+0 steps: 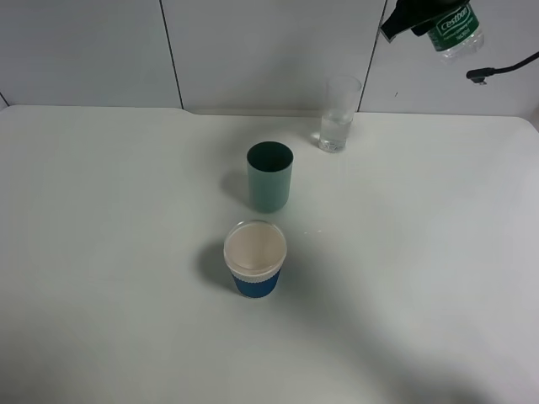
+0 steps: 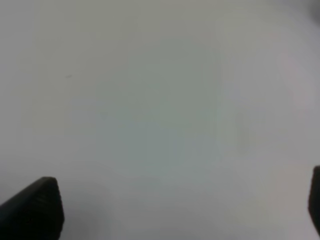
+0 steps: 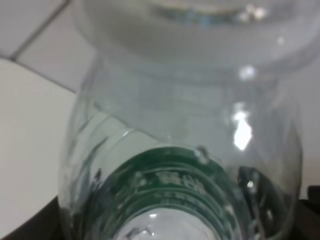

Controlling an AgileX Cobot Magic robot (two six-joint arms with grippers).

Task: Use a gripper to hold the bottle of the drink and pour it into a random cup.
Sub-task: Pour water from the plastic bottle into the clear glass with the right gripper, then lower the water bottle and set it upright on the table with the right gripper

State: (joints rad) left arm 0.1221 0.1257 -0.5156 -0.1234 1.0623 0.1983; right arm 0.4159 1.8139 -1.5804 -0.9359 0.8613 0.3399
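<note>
My right gripper point(image 1: 421, 18) is shut on the bottle of the drink point(image 1: 456, 29), a small clear bottle with a dark green label. It holds the bottle high at the far right, up and to the right of the cup point(image 1: 338, 114). The cup is a tall clear glass with some water in it and stands at the table's far edge. In the right wrist view the bottle point(image 3: 185, 150) fills the frame, and a dark finger point(image 3: 311, 215) shows at the corner. My left gripper point(image 2: 175, 207) is open and empty over bare table; it is out of the exterior high view.
A teal-green opaque cup point(image 1: 269, 175) stands mid-table in front of the glass. A blue paper cup with a white rim point(image 1: 255, 259) stands nearer, just in front of it. A black cable point(image 1: 497, 71) hangs at the far right. The white table point(image 1: 109, 252) meets a tiled wall.
</note>
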